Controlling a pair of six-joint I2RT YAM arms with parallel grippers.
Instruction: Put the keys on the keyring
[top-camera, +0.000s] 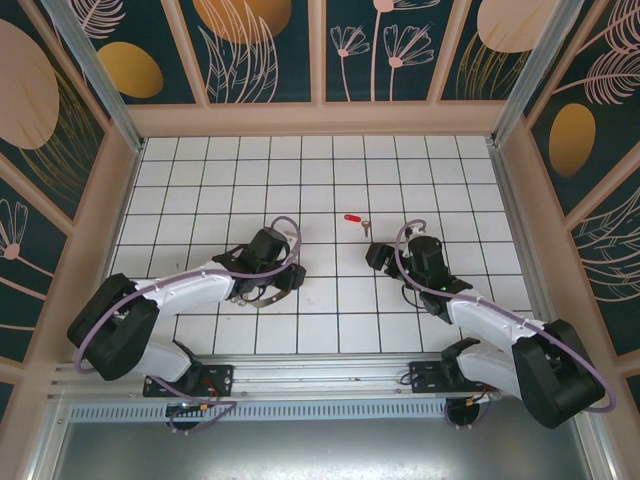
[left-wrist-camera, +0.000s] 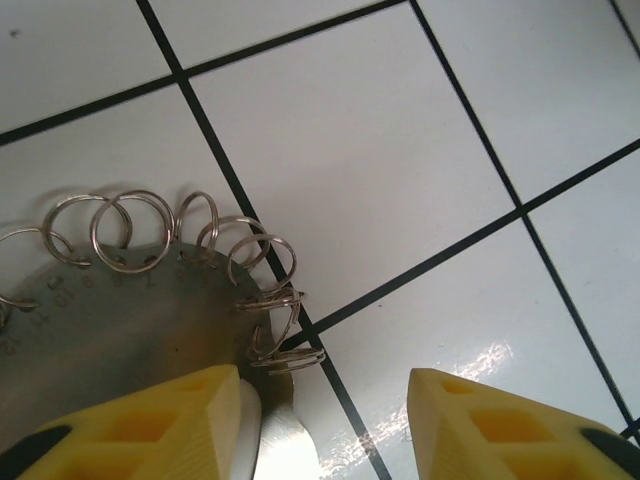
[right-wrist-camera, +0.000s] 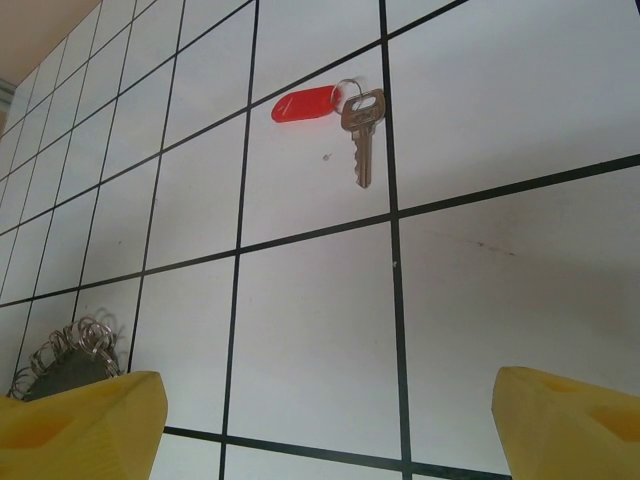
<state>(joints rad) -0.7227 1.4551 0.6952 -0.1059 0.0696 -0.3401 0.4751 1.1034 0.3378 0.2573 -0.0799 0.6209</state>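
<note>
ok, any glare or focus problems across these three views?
Left wrist: a bright glare patch on the glossy tile by the right finger; keyring rings sharp, yellow fingertips soft. Right wrist: key and red tag crisp, near fingertips blurred. Top external: even light, faint soft shadows under the arms.

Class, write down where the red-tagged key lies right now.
In the top view the key lies on the white tiled table, right of centre, just beyond the open right tool, apart from it.
</note>
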